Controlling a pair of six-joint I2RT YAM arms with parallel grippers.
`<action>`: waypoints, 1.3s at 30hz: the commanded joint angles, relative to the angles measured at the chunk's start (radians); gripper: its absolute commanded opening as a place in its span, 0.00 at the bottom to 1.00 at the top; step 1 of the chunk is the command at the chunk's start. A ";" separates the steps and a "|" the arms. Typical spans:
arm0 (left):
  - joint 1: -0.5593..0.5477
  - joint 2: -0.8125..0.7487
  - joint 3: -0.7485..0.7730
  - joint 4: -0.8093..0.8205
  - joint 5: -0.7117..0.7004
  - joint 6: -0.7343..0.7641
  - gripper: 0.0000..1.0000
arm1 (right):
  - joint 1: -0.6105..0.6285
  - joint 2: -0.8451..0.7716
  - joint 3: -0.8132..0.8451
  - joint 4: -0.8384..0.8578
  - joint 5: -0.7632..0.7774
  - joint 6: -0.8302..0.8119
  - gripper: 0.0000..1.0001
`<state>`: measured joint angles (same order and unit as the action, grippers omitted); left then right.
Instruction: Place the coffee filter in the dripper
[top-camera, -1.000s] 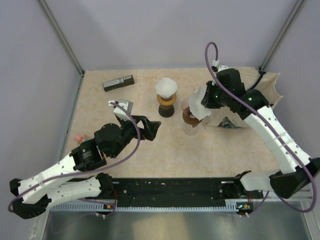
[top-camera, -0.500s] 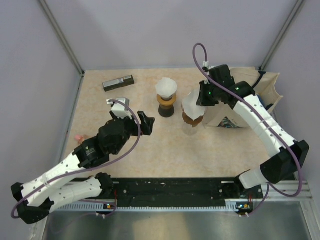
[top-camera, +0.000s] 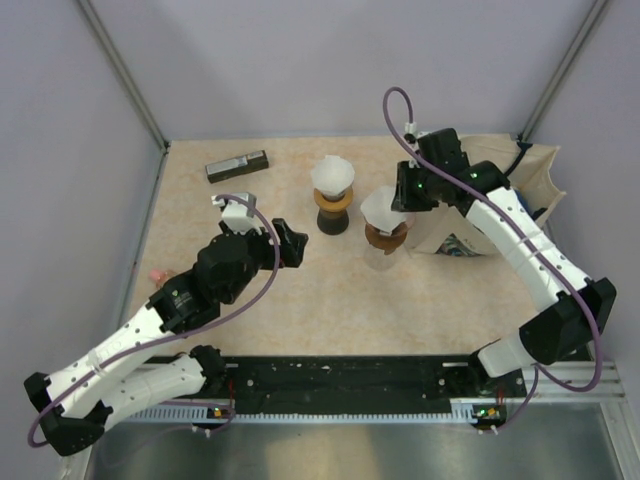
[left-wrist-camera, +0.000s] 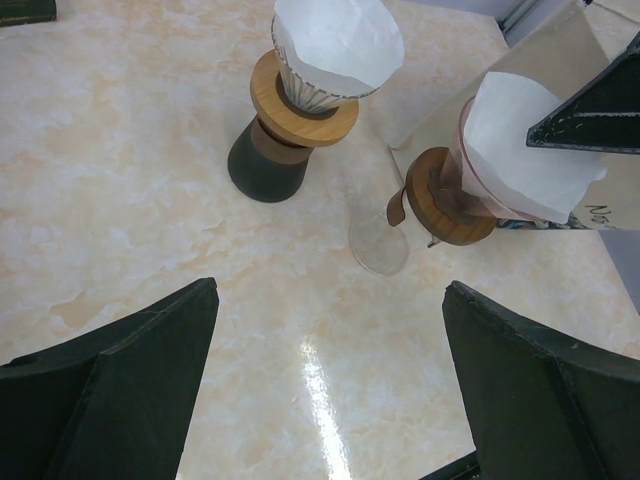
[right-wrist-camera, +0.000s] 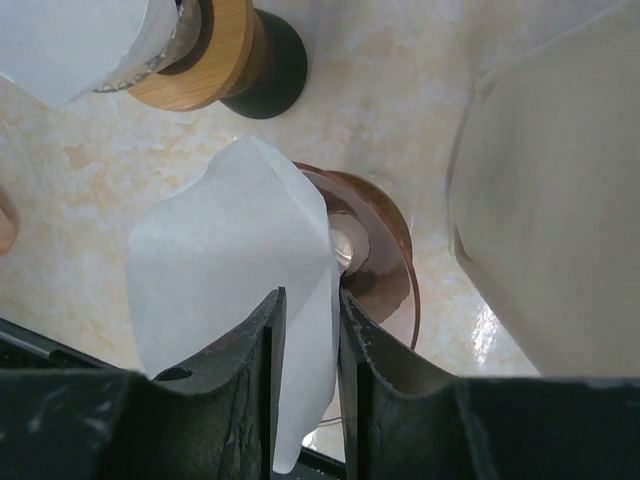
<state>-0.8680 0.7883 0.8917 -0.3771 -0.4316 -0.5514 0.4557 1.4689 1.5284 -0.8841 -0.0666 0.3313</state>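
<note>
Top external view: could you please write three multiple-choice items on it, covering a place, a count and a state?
1. The coffee filter at the right gripper sits: A over the brown dripper; B on the floor; C in a drawer.
2. White filters in view: A one; B two; C four.
3. The left gripper is: A open; B shut on a filter; C shut on a spoon.
Key: A, it tops the dripper; B, another filter fills the wooden-collared dripper; A, its fingers stand wide apart.
</note>
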 joint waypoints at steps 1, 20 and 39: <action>0.007 -0.001 -0.005 0.012 0.019 -0.008 0.99 | -0.011 -0.012 0.090 -0.001 0.057 -0.028 0.28; 0.014 0.034 0.004 0.011 0.034 -0.019 0.99 | 0.009 -0.029 0.138 -0.010 -0.027 -0.089 0.28; 0.027 0.019 -0.020 -0.032 -0.001 -0.041 0.99 | 0.129 0.094 0.064 -0.055 0.100 -0.084 0.02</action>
<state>-0.8497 0.8223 0.8776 -0.4229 -0.4133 -0.5793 0.5560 1.5665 1.6165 -0.9283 0.0048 0.2455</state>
